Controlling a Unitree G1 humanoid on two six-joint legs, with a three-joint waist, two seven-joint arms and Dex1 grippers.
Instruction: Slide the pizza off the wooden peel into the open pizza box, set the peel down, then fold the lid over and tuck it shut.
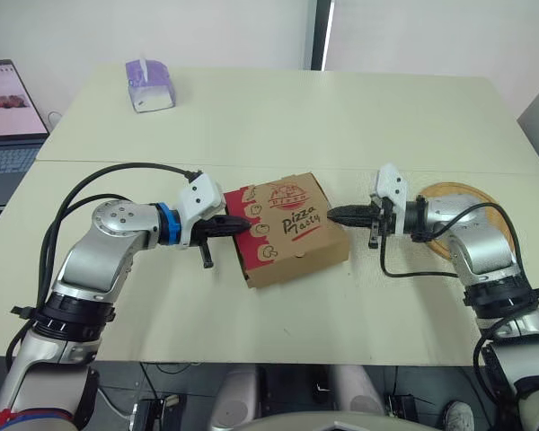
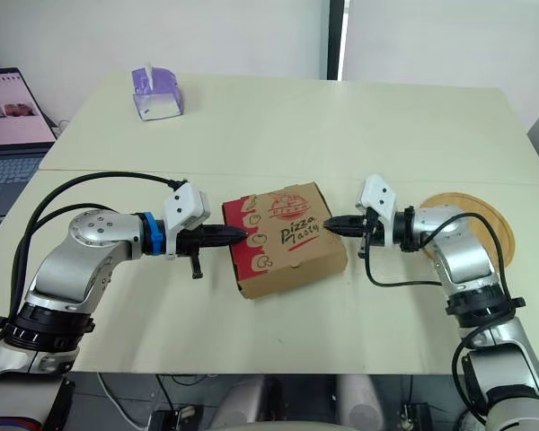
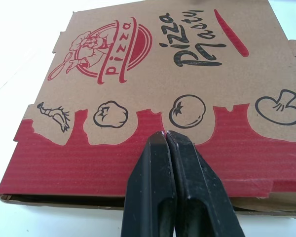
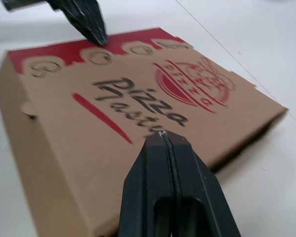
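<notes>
Beige table [image 1: 341, 117] held the closed pizza box [image 1: 287, 229] mid-surface, left gripper [image 1: 246, 224] and right gripper [image 1: 332, 215] both pinched together at opposite lid edges, peel [image 1: 463, 193] lying beside the right arm.

The pale counter [image 1: 341, 117] was two tops butted together, with a seam [image 1: 117, 163] running across between them. On the near top lay a closed cardboard pizza box [image 1: 287, 229], set at an angle near the middle, and a round wooden peel [image 1: 458, 193] off to its right. A purple tissue box [image 1: 150, 85] stood on the far top, toward the left.
</notes>
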